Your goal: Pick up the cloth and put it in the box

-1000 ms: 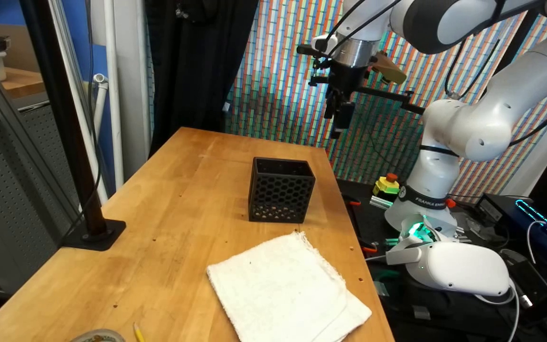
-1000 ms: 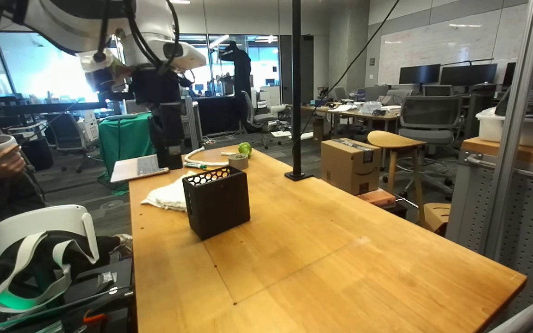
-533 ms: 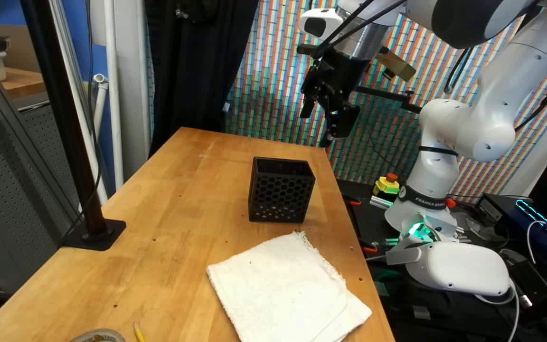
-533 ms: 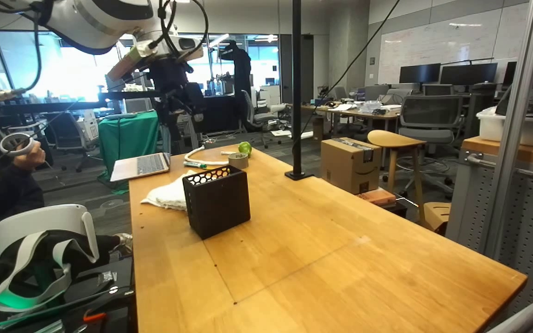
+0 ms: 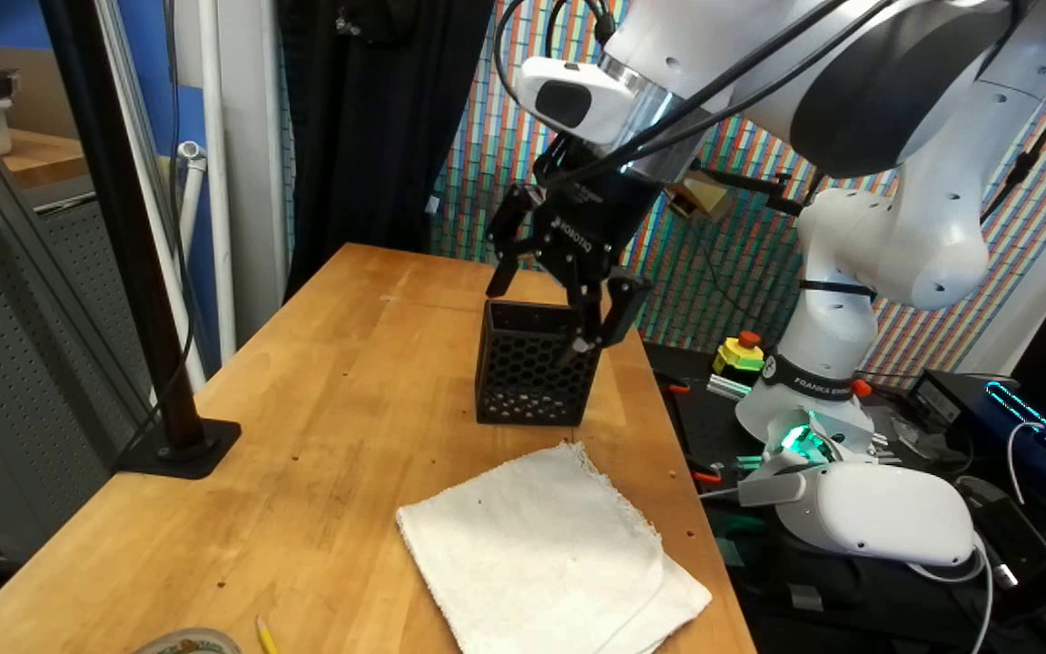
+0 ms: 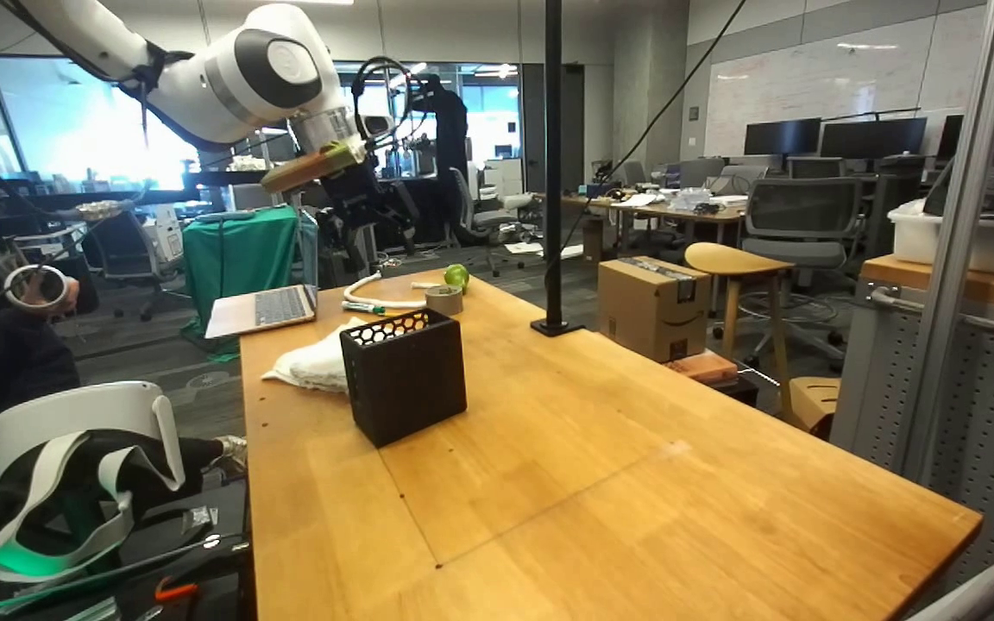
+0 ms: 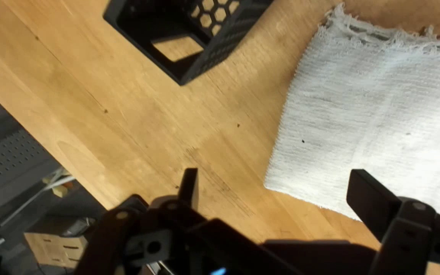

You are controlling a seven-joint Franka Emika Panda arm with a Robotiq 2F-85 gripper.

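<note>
A folded white cloth (image 5: 550, 554) lies flat on the wooden table; it shows also in an exterior view (image 6: 311, 362), partly hidden behind the box, and in the wrist view (image 7: 372, 114). The box is a black open-topped holder with honeycomb holes (image 5: 537, 372), standing upright beside the cloth; it shows also in an exterior view (image 6: 411, 379) and, cut off, in the wrist view (image 7: 224, 46). My gripper (image 5: 538, 313) is open, empty, tilted and above the table. In the wrist view the cloth's corner appears between the spread fingers (image 7: 274, 175).
A black post with a flat base (image 5: 182, 450) stands at the table's edge. A tape roll (image 6: 443, 300), a laptop (image 6: 264, 310), a white tube (image 6: 359, 293) and a green round thing (image 6: 456, 276) are at the far end. A pencil (image 5: 265, 634) lies near the tape.
My gripper has twisted round and is now tilted. In an exterior view it has come down and left, now overlapping the box in the picture. The cloth and box have not moved.
</note>
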